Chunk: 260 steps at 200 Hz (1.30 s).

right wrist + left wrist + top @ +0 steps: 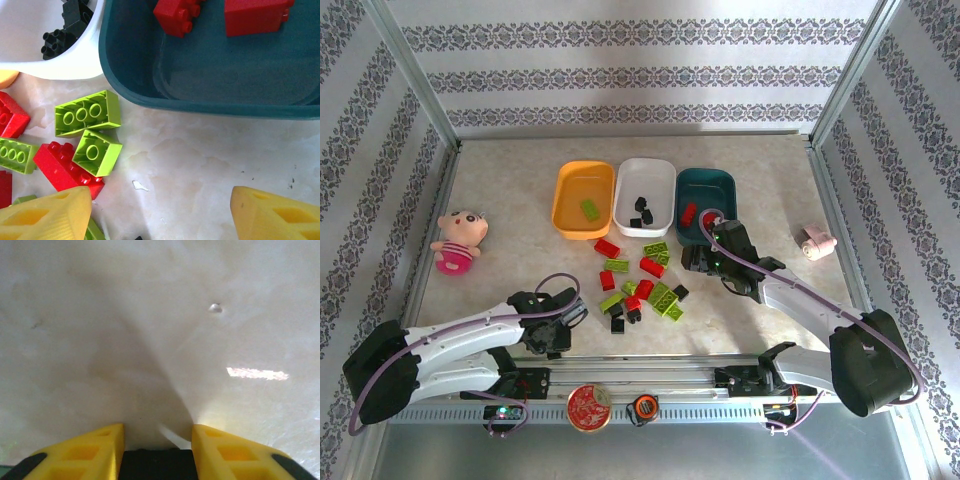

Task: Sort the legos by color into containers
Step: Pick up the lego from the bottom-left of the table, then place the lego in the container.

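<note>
Your loose legos (640,285) lie clustered on the worktop (500,180) just before three bins: one green in the orange-yellow bin (575,190), black in the white bin (645,180), red in the teal bin (720,190). Your right hand (160,200) hangs wide open and empty beside the teal bin. Your left hand (158,432), over bare worktop, has its fingers narrowly parted and seems to grip nothing.

Your counter (520,180) is pale and marbled. At upper centre you have the orange-yellow bin (560,200), white bin (645,163) and dark teal bin (705,173) in a row. Loose red, lime green and black legos (652,267) lie scattered mid-frame. A plush doll (457,243) lies at left, and a pink roll (816,242) at right.
</note>
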Each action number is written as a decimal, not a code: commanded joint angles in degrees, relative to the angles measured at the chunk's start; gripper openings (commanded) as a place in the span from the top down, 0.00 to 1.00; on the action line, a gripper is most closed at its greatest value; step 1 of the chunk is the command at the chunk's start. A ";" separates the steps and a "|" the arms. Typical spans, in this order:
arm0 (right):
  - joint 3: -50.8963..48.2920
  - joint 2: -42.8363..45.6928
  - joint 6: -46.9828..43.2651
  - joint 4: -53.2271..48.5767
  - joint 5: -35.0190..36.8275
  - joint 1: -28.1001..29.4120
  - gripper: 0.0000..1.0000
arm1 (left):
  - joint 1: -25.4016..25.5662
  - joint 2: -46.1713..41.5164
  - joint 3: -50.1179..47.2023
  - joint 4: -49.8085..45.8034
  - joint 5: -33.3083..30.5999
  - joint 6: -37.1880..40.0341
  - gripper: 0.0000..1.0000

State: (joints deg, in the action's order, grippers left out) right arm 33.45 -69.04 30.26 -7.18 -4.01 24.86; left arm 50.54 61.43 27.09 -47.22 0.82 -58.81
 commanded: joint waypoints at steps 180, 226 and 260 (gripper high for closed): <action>-0.09 1.48 0.53 -0.51 -0.97 -0.35 0.26 | -14.86 41.11 54.69 31.57 -7.28 32.04 0.77; 0.38 1.26 -0.10 -0.40 -3.55 0.17 0.26 | -17.29 52.12 66.10 31.32 -5.83 33.04 0.53; -0.14 2.30 -0.16 -1.21 -3.29 1.85 0.26 | -18.53 54.34 69.60 30.05 -3.40 32.36 0.27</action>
State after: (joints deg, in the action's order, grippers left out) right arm 33.17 -67.64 30.46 -7.44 -6.20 25.45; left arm 33.23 116.11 93.89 -16.91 -4.91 -27.09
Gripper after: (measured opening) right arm 0.741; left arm 0.690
